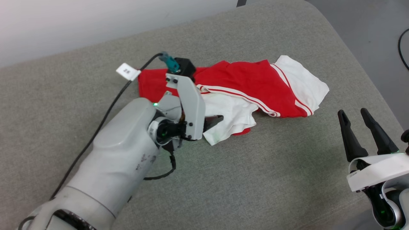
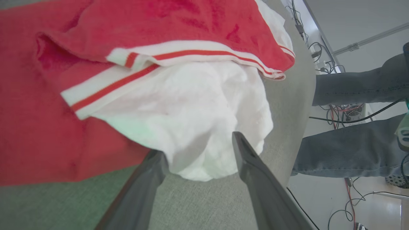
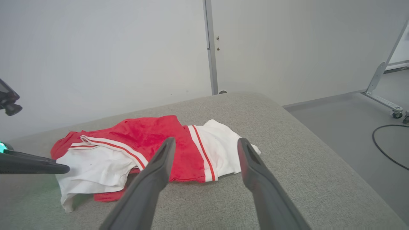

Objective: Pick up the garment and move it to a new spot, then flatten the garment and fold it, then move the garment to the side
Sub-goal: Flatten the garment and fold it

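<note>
The garment (image 1: 249,86) lies crumpled on the grey cushion (image 1: 255,179), red body with white sleeves and striped bands. My left gripper (image 1: 215,123) is at its near-left edge, low over the cushion. In the left wrist view that gripper (image 2: 198,147) is open, and a fold of the garment's white sleeve (image 2: 191,115) lies between its two fingers. My right gripper (image 1: 353,112) stands open at the lower right, apart from the cloth, with nothing in it. From the right wrist, the garment (image 3: 143,137) lies beyond that open gripper (image 3: 207,140).
The cushion's rounded right edge (image 1: 377,95) drops to grey floor with a black cable (image 3: 383,143). A person's legs in jeans (image 2: 351,153) stand beyond the cushion, amid floor cables (image 2: 335,118). A tagged black cable (image 1: 127,71) trails from my left wrist. A wheeled metal frame (image 3: 383,95) stands far right.
</note>
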Available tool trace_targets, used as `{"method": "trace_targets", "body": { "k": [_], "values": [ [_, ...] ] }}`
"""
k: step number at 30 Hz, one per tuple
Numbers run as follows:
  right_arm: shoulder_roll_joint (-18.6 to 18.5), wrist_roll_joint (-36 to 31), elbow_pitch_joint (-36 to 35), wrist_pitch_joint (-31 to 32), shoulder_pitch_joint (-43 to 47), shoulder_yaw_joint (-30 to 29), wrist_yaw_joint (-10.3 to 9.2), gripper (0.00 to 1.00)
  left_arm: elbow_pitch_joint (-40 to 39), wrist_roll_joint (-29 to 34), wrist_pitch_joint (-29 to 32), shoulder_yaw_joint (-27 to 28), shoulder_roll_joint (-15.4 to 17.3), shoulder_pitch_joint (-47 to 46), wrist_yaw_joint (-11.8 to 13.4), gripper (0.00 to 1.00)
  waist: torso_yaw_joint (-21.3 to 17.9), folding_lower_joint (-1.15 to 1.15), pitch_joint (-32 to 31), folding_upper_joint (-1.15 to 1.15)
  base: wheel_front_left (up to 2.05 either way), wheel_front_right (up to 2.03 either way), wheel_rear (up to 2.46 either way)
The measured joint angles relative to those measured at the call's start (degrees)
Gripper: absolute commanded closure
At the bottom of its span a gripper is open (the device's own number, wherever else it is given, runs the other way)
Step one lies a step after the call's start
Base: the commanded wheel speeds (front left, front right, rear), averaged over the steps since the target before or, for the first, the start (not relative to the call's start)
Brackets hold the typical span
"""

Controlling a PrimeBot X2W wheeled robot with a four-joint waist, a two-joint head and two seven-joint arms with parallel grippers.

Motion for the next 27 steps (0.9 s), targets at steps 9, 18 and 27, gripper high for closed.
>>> {"method": "trace_targets", "body": {
  "k": [9, 18, 27],
  "values": [
    [1.49, -2.12, -2.55, 2.29, 2.36, -3.23, 0.00, 0.00, -0.92, -1.98, -3.33, -3.10, 0.04, -2.05, 0.00, 1.00, 2.47, 0.00, -0.42, 0.00, 0.00, 0.00, 0.00],
    [2.35, -3.49, -5.70, 5.55, 4.36, -5.47, 0.00, 0.00, -3.25, -3.72, -2.87, -4.23, 9.44, -3.97, -0.01, 1.00, 8.39, 0.00, -2.32, 0.00, 0.00, 0.00, 0.00],
    [2.88, -4.63, -8.26, 8.02, 5.63, -6.30, 0.00, 0.00, -4.74, -0.81, -1.22, -5.17, 20.48, -4.04, 0.31, 1.00, 13.22, 0.00, -4.57, 0.00, 0.00, 0.00, 0.00]
  ]
}}
